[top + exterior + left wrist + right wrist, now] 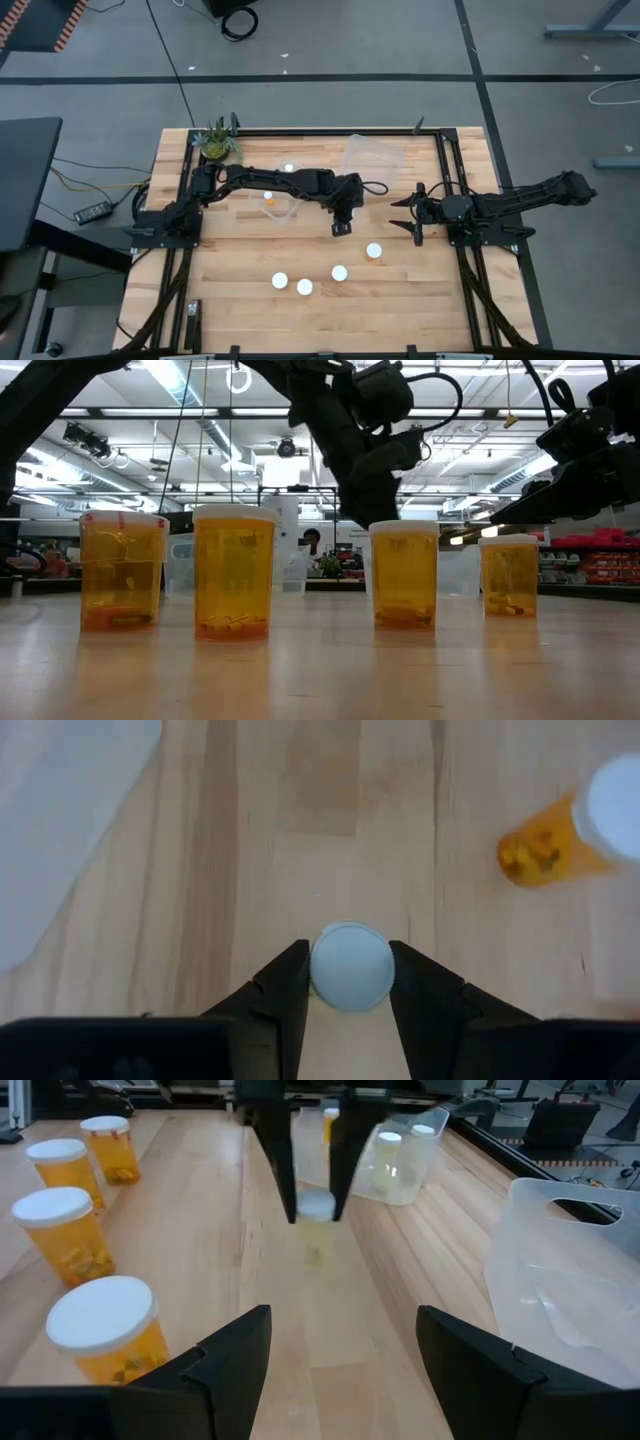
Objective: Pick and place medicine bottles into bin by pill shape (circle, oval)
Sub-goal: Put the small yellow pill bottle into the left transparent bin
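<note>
Dark fingers (290, 982) of the left gripper (350, 960) sit clamped on either side of a round white cap, and that is the held medicine bottle (352, 970), seen end-on from the wrist. From across the table the same bottle hangs between the two fingers with its pale amber body below the cap. Whether its base is touching the wood I cannot tell. This grip is near the middle of the wooden table (240, 260).

Out from there, one more bottle (545, 855) stands nearby, orange with small yellow pills at its bottom.

Count the loose ones from above: four white caps in a loose arc toward the table's front edge. At table height they line up as four upright amber bottles: first (122, 570), second (235, 572), third (403, 575), fourth (509, 575). Each has a white cap and a thin layer of pills at the bottom.

Two clear plastic bins now. The near bin (283, 210) lies under the left arm, with at least two white-capped bottles inside it. The far bin (372, 155) sits toward the back edge.

Right gripper (345, 1320) waits at the right side of the table, fingers spread wide and holding nothing, pointed at the held bottle.

A small green potted plant (216, 142) stands at the back left corner.
</note>
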`<action>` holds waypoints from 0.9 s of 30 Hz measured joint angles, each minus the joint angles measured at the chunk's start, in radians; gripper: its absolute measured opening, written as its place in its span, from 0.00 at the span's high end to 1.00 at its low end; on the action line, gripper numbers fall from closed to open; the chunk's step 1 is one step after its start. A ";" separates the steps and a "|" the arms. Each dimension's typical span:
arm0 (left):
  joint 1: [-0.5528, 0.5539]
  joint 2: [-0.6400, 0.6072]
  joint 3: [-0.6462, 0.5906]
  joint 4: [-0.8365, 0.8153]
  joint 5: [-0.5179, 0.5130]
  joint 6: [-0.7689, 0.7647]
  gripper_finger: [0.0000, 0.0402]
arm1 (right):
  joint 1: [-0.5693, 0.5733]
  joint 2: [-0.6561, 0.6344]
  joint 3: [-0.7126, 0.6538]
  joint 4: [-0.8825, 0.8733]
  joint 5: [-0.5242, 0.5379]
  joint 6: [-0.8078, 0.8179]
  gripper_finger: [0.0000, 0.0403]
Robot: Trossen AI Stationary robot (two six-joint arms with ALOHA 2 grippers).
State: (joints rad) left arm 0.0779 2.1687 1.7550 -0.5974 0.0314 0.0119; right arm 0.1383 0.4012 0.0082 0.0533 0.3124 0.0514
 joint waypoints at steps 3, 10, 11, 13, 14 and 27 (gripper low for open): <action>-0.012 -0.015 -0.001 -0.059 -0.030 -0.001 0.69 | 0.000 0.003 0.000 0.000 0.000 0.000 0.36; -0.031 -0.041 -0.001 -0.198 -0.085 -0.035 0.68 | 0.000 0.007 0.000 -0.001 0.000 0.000 0.36; -0.032 -0.047 -0.001 -0.220 -0.095 -0.041 0.68 | 0.000 0.007 0.000 0.000 0.000 0.000 0.36; -0.035 -0.058 -0.001 -0.274 -0.109 -0.055 0.68 | 0.000 0.011 0.000 -0.001 0.000 0.000 0.36; -0.038 -0.063 -0.001 -0.280 -0.116 -0.061 0.69 | 0.000 0.011 0.000 -0.001 0.000 0.000 0.36; -0.069 -0.174 -0.001 -0.443 -0.278 -0.131 0.68 | 0.000 0.018 0.000 0.001 0.000 0.000 0.36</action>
State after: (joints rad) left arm 0.0085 1.9945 1.7542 -1.0401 -0.2461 -0.1193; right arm 0.1383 0.4194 0.0082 0.0540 0.3126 0.0513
